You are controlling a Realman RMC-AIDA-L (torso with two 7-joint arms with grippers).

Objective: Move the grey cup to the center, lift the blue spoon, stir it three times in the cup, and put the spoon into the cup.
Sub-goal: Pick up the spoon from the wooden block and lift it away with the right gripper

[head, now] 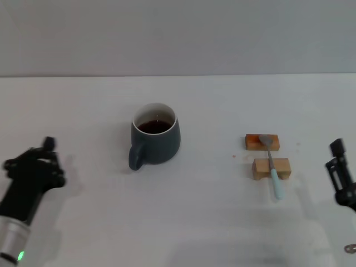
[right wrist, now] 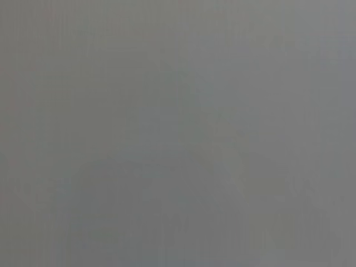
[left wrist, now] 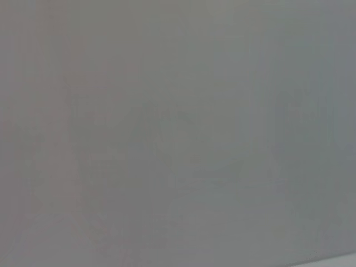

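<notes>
My left gripper (head: pixel 39 161), jaws shut, sits nearest the mug (head: pixel 156 139) at its nine o'clock, handle facing seven; spoon (head: pixel 271 164) lies twelve-to-six by my right gripper (head: pixel 340 167).

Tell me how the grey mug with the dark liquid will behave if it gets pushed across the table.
The squat dark grey ceramic mug looks unlikely to tip, since its base is wide and rounded. The dark brown liquid sits well below the rim, but a quick shove may slosh it. Its loop handle sticks out toward the robot, so an off-centre push would probably turn it.
</notes>
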